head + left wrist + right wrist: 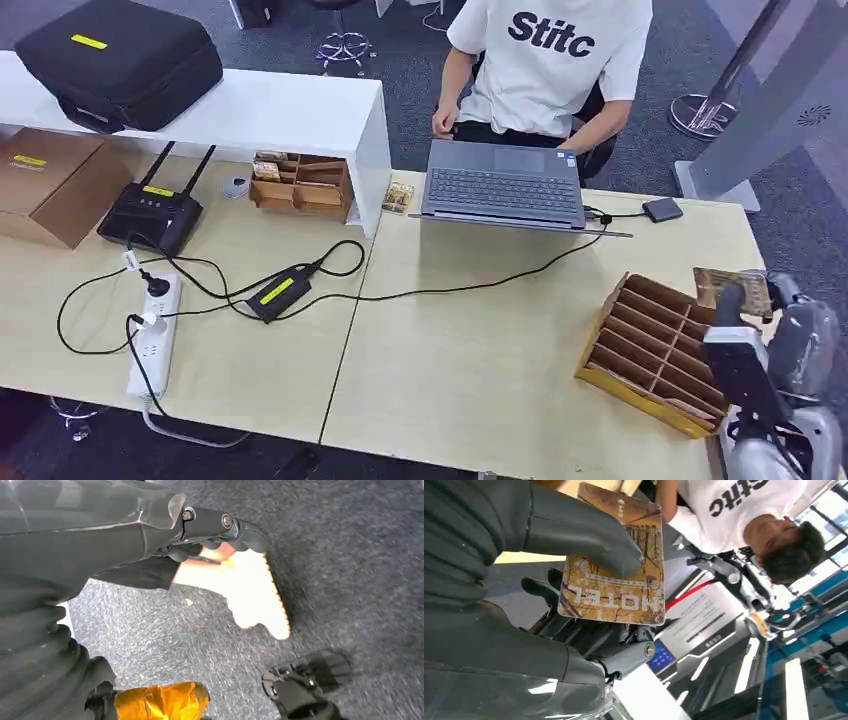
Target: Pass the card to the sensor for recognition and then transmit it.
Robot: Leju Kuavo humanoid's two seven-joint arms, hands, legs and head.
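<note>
A brown patterned hotel card is held by my right hand at the table's right edge, above a slotted wooden box. In the right wrist view the thumb presses on the card, with darker fingers behind it. A small dark sensor lies on the table beyond, right of the laptop and wired to it. My left hand hangs over grey carpet with nothing in it.
A person in a white shirt sits behind the laptop. On the left lie a power strip, a black adapter, a router, a small wooden organiser and a cardboard box.
</note>
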